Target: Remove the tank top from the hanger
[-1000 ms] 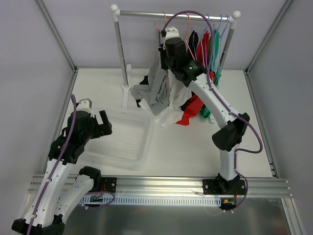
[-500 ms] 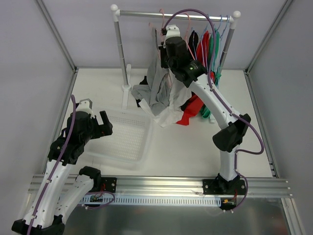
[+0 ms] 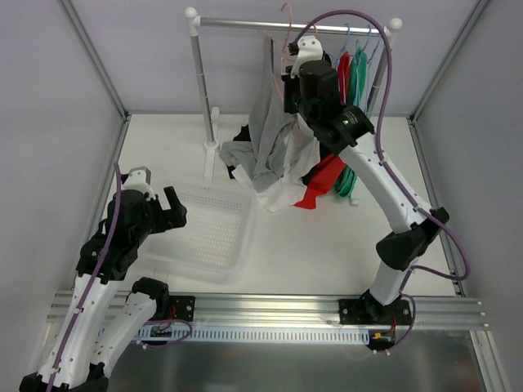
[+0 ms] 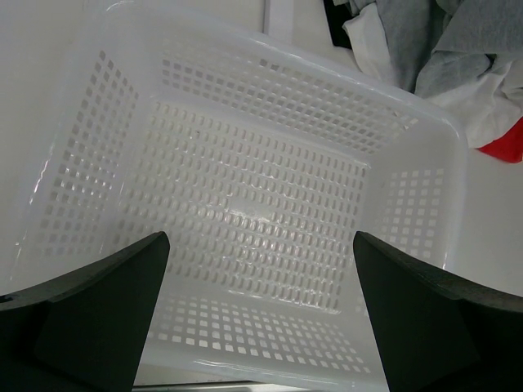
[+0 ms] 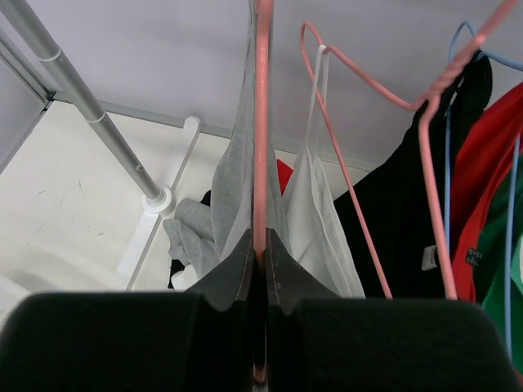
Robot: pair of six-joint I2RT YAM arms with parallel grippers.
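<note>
Grey fabric tank top (image 3: 268, 122) hangs on a pink wire hanger (image 5: 261, 122) near the middle of the silver metal clothes rail (image 3: 245, 24). Its lower part runs down into a loose heap of clothes (image 3: 265, 184) on the white bench (image 3: 319, 237). Where the tank top ends and the heap begins cannot be told. From above, the hanger's hook shows at rail height; whether it sits on the bar cannot be told.

Left: left tool (image 4: 260, 238), fingers spread wide, gripping nothing, poised over the left side of the white perforated plastic basket (image 3: 243, 237). The basket stands on the bench, with its far right corner just beside the heap.

Centre: the rail's left post stands just behind the basket's far edge. The heap shows grey, white, black and red cloth.

Right: right tool (image 5: 259, 249) is raised to rail height, fingers pressed together on the hanger's wire. In the wrist view, grey fabric lies against the left of that wire. Just to the right, a white strappy top (image 5: 315, 220) hangs on a second pink hanger. Beyond it, a row of black, red and green garments (image 3: 350, 73) fills the rail's right end.
</note>
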